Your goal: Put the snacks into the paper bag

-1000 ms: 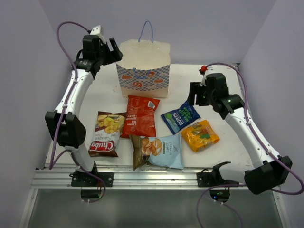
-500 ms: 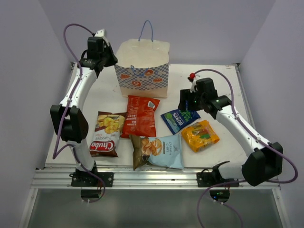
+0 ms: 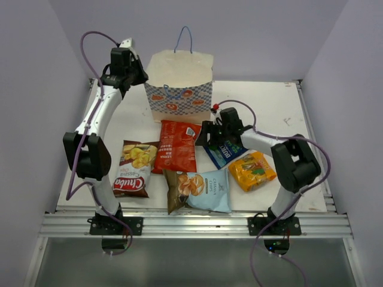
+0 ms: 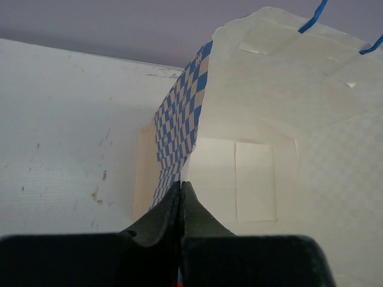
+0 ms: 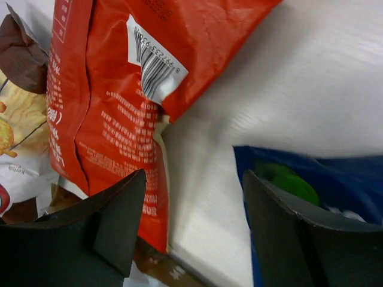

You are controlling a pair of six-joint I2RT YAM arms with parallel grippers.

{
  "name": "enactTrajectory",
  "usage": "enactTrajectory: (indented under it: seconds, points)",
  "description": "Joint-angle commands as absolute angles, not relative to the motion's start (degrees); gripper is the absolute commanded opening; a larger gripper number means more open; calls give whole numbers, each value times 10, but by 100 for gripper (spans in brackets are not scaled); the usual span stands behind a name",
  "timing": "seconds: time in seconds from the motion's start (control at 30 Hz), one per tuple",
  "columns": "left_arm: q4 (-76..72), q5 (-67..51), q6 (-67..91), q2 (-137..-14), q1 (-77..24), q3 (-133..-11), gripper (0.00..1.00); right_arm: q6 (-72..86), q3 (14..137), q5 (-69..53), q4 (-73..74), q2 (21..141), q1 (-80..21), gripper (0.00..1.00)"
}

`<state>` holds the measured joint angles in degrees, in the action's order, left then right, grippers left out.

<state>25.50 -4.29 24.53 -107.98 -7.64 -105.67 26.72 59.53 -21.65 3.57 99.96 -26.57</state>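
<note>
The cream paper bag (image 3: pixel 179 84) with its blue checkered band stands open at the back of the table. My left gripper (image 3: pixel 139 76) is shut on its left rim; in the left wrist view the bag (image 4: pixel 269 119) wall runs in between the closed fingertips (image 4: pixel 173 197). My right gripper (image 3: pixel 206 136) hangs open low over the bare strip between the red chip bag (image 3: pixel 175 146) and the dark blue packet (image 3: pixel 224 156). The right wrist view shows the red bag (image 5: pixel 119 89) left of the gripper (image 5: pixel 194 173) and the blue packet (image 5: pixel 335 179) right of it. Nothing sits between the jaws.
The Chulo bag (image 3: pixel 134 168) lies at the left. The brown-and-light-blue chip bag (image 3: pixel 200 190) lies near the front edge, and the orange packet (image 3: pixel 252 170) at the right. An aluminium rail (image 3: pixel 179 224) borders the front; purple walls close in both sides.
The left gripper has closed on the bag's left rim and nudged the bag slightly left. The right arm has swung left and down from the table's right side to the red and blue packets.
</note>
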Motion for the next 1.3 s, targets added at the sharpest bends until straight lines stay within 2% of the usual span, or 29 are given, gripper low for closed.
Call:
enactTrajectory:
  seconds: [0.0,0.27,0.53,0.8,0.87,0.9,0.97,1.0,1.03,1.13,1.27]
  points:
    - [252,-44,250,-1054,-79,-1038,0,333,620,-259,-80,1056,-296,70]
    - [257,-40,250,-1046,-78,-1026,0,373,659,-262,-119,1111,-351,68]
    - [256,-46,250,-1048,-78,-1027,0,370,684,-255,-100,1098,-361,68]
    - [253,-52,253,-1046,-77,-1028,0,372,693,-251,-80,1145,-367,68]
    - [254,-52,255,-1044,-77,-1027,0,365,695,-251,-71,1159,-368,66]
    - [253,-53,255,-1043,-77,-1027,0,363,696,-253,-68,1164,-367,62]
    - [253,-54,256,-1042,-77,-1025,0,356,698,-258,-55,1175,-368,29]
    - [253,-55,257,-1041,-77,-1024,0,353,698,-258,-49,1176,-367,9]
    - [252,-57,258,-1040,-77,-1023,0,350,697,-256,-45,1166,-367,0]
    - [253,-60,258,-1036,-77,-1017,0,320,683,-216,-15,1101,-367,0]
    - [253,-61,258,-1031,-77,-1011,0,241,722,-143,135,1003,-367,0]
